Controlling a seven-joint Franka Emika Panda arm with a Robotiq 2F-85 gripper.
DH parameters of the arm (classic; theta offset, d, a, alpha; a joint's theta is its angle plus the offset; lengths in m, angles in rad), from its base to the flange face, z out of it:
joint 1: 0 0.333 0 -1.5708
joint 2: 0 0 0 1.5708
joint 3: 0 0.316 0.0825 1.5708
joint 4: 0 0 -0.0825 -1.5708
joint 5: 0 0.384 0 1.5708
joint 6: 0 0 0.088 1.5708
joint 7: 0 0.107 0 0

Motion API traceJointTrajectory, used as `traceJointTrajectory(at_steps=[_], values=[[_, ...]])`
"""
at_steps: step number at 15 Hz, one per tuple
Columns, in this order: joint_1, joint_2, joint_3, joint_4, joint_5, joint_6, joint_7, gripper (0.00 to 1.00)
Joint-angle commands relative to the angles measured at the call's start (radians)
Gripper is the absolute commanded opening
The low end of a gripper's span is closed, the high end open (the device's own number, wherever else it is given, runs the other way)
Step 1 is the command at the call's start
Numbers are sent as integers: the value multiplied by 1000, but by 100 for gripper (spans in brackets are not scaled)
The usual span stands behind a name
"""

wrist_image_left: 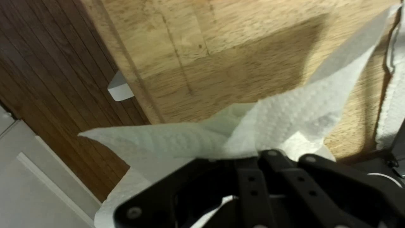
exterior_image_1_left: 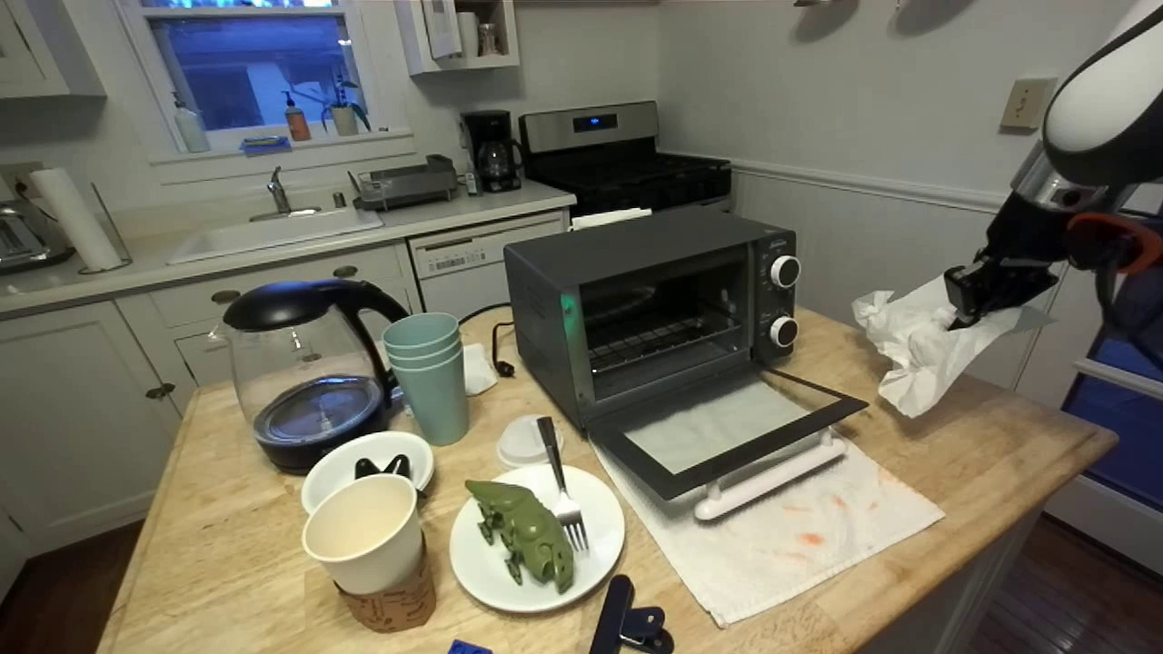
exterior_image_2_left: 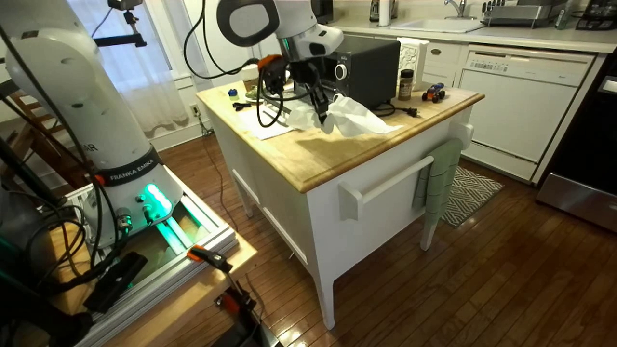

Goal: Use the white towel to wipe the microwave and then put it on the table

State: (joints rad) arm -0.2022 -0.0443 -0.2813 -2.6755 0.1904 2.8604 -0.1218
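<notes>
The white towel is a crumpled sheet (exterior_image_1_left: 913,363) hanging from my gripper (exterior_image_1_left: 963,309) beside the oven. It also shows in an exterior view (exterior_image_2_left: 359,118) and the wrist view (wrist_image_left: 284,117). My gripper is shut on the towel, above the table (exterior_image_1_left: 999,422); a shadow lies on the wood below. The fingers (wrist_image_left: 256,158) fill the bottom of the wrist view with the towel spread across their tips. The oven is a dark grey toaster oven (exterior_image_1_left: 645,241), also in an exterior view (exterior_image_2_left: 373,70). Its glass door (exterior_image_1_left: 727,427) hangs open.
A flat, orange-stained white sheet (exterior_image_1_left: 800,563) lies under the oven door. A plate (exterior_image_1_left: 472,568) with a green toy (exterior_image_1_left: 527,536) and fork, a paper cup (exterior_image_1_left: 363,536), teal cups (exterior_image_1_left: 434,391) and a kettle (exterior_image_1_left: 300,363) stand nearby. A spice jar (exterior_image_2_left: 406,86) and toy car (exterior_image_2_left: 434,92) stand behind the oven.
</notes>
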Motion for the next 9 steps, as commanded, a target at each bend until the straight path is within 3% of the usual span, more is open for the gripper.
traceJointTrajectory(at_steps=[1,5,6,7,9], values=[[49,104,20,73,180,33,-126,1],[57,155,54,117,230,13,-153,1],[55,167,60,124,228,12,-155,27],[54,179,65,129,219,18,-153,28],[49,192,78,136,232,19,-163,41]])
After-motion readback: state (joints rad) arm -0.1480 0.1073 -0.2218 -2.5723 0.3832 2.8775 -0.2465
